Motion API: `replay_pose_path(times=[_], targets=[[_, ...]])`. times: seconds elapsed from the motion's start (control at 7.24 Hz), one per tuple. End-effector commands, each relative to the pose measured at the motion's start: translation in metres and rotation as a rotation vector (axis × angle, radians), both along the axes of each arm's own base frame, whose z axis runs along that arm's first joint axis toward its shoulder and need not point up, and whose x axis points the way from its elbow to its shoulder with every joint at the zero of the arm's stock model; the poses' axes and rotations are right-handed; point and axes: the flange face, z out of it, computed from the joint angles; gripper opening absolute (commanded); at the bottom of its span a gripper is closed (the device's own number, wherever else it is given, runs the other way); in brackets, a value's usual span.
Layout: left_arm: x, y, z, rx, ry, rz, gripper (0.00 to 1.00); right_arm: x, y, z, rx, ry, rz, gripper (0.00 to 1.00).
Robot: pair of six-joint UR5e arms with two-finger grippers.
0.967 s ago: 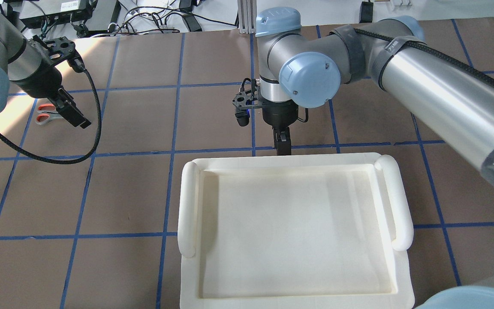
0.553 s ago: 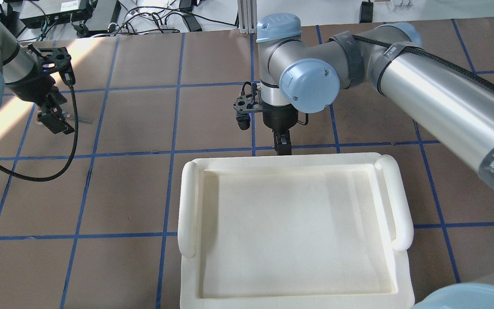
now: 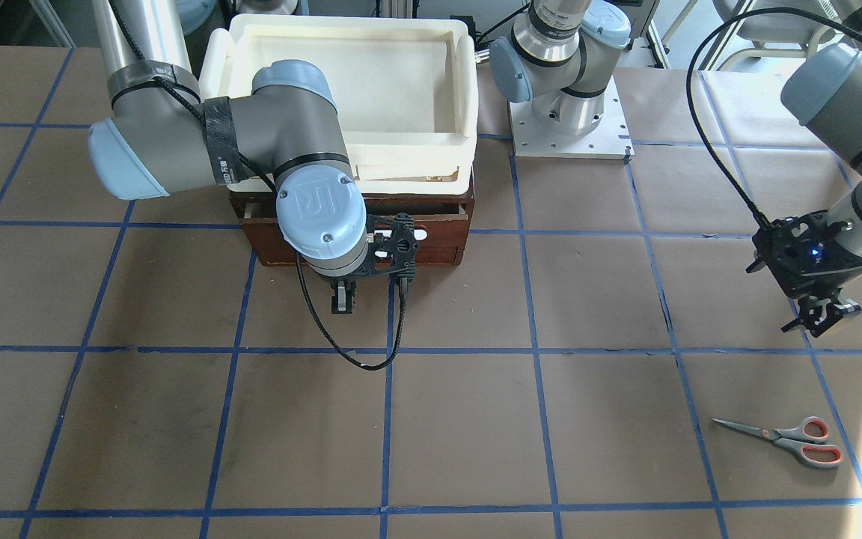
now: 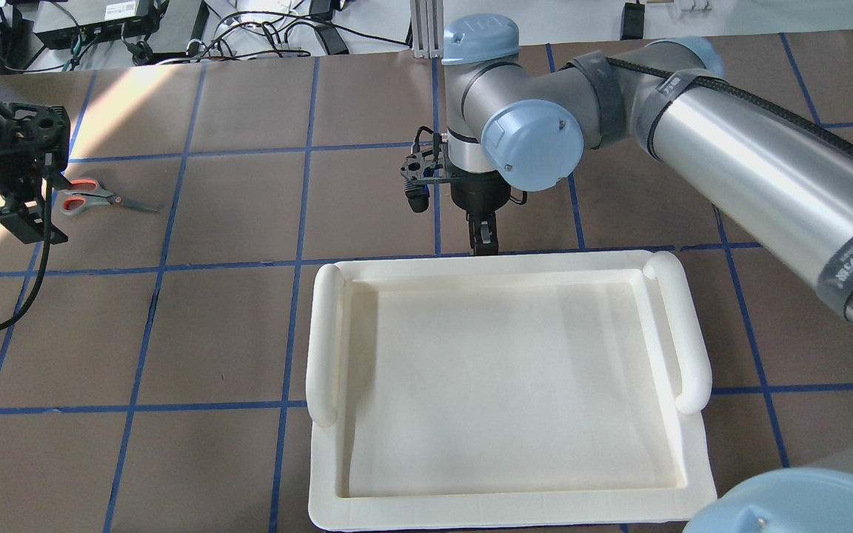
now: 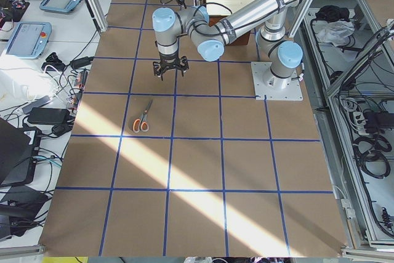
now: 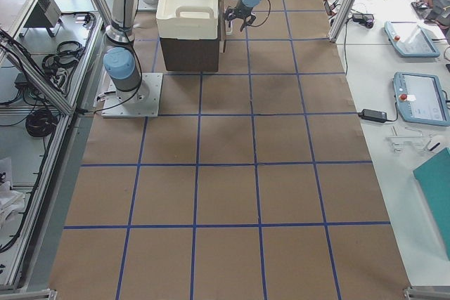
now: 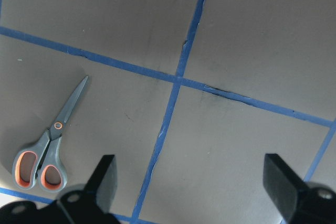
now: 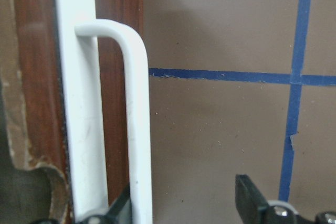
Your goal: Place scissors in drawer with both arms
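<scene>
Fingers (image 7: 105, 182) of the left gripper (image 3: 822, 318) stand spread wide with only bare table (image 3: 476, 419) between them, and they hold nothing. The scissors (image 7: 50, 140) lie flat on the brown paper off to one side of that gap, outside it and apart from both fingers. Their blades are shut and their orange-lined loops sit nearest the gripper. In the overhead view the scissors (image 4: 93, 196) lie just beside the black gripper body, blades pointing away from it along the table. The front-facing view shows the gripper above the surface, nearer the robot than the scissors.

On the right gripper (image 3: 341, 302) the fingers (image 8: 252, 198) are also apart. The white bar handle (image 8: 136, 103) of the drawer (image 3: 438, 239) runs down close against one finger, while the other stands clear of it over the paper. Whether the near finger touches the bar cannot be told. The drawer's dark-brown front faces away from the robot, and a strip of pale plywood shows between it and the white tray (image 4: 500, 270) resting on top.

The right arm (image 4: 752, 163) reaches out over the tray and bends down at the wrist in front of the drawer. The left arm (image 3: 850, 97) comes in well apart from it, at the table's far side.
</scene>
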Motion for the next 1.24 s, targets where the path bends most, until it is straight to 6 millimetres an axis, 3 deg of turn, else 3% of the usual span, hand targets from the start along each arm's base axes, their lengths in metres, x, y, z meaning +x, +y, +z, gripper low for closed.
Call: replay_pose_path(times=[0.0, 0.14, 0.28, 0.69, 1.11], targets=[[0.031, -0.013, -0.011, 0.006, 0.005, -0.194, 0.97, 0.007, -0.038, 0.006, -0.037, -0.016, -0.007, 0.61], [0.04, -0.022, -0.03, 0.016, 0.011, -0.26, 0.96, 0.009, -0.05, 0.003, -0.044, -0.018, -0.008, 0.61], [0.054, -0.033, -0.029, -0.028, -0.026, -0.276, 0.94, 0.004, -0.061, 0.002, -0.05, -0.02, -0.018, 0.61], [0.084, -0.073, -0.059, -0.089, -0.057, -0.284, 0.94, -0.01, -0.095, 0.01, -0.088, -0.033, -0.036, 0.63], [0.089, -0.094, -0.092, -0.111, -0.006, -0.291, 0.94, -0.007, -0.116, 0.003, -0.101, -0.04, -0.031, 0.62]])
